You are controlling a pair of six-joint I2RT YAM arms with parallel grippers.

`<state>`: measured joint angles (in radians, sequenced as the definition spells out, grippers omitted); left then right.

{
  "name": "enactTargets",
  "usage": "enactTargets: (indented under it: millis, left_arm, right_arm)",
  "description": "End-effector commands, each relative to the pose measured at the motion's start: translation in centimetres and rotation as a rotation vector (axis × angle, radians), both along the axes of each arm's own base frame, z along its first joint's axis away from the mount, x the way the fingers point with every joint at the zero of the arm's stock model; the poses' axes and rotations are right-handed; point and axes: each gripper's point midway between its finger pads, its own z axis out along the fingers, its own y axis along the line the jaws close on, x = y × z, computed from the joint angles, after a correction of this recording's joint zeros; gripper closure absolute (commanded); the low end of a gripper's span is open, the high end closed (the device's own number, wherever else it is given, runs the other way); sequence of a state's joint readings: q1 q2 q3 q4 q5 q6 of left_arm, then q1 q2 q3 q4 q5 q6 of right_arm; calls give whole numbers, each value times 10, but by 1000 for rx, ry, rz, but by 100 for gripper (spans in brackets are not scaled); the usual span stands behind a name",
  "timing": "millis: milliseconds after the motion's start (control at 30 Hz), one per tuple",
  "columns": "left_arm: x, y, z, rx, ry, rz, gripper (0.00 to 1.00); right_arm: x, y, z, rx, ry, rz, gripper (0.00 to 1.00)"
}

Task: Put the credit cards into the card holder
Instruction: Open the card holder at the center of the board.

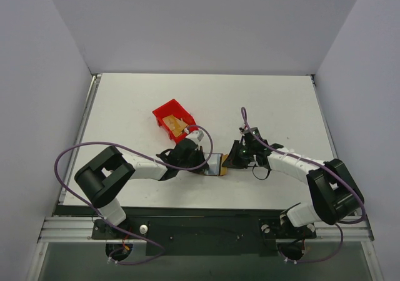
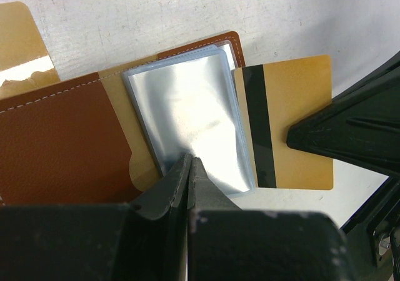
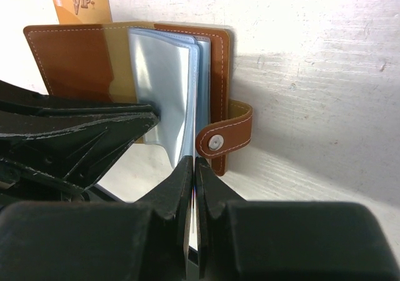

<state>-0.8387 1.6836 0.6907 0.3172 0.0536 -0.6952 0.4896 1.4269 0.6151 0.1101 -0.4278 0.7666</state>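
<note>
- Top view: the holder [image 1: 215,165] lies between the left gripper [image 1: 204,161] and the right gripper [image 1: 232,160], near the bin [image 1: 167,115]. With the two arms this close, their fingers could knock together.
- Left wrist: the left jaws are pinched on the holder's sleeves [image 2: 181,106]. The card [image 2: 297,106], dark-striped, sits at their open side, mostly outside. A weak pinch could let the sleeves slip free and close.
- Right wrist: the right jaws are clamped on the card, seen edge-on. Pushed off-line, it may catch a sleeve edge or shove the holder.
</note>
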Motion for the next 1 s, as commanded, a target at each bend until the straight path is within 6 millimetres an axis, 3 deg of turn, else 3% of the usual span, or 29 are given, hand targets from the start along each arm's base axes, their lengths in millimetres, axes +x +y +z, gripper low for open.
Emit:
enactTargets:
  millis: [0,967]
  left_arm:
    - [-12,31,-37,146,67,26,100]
    - [-11,32,-37,139,70,30,100]
  right_arm:
    - [8,6,6,32,-5,-5,100]
    - [5,20,20,118,-54,65,100]
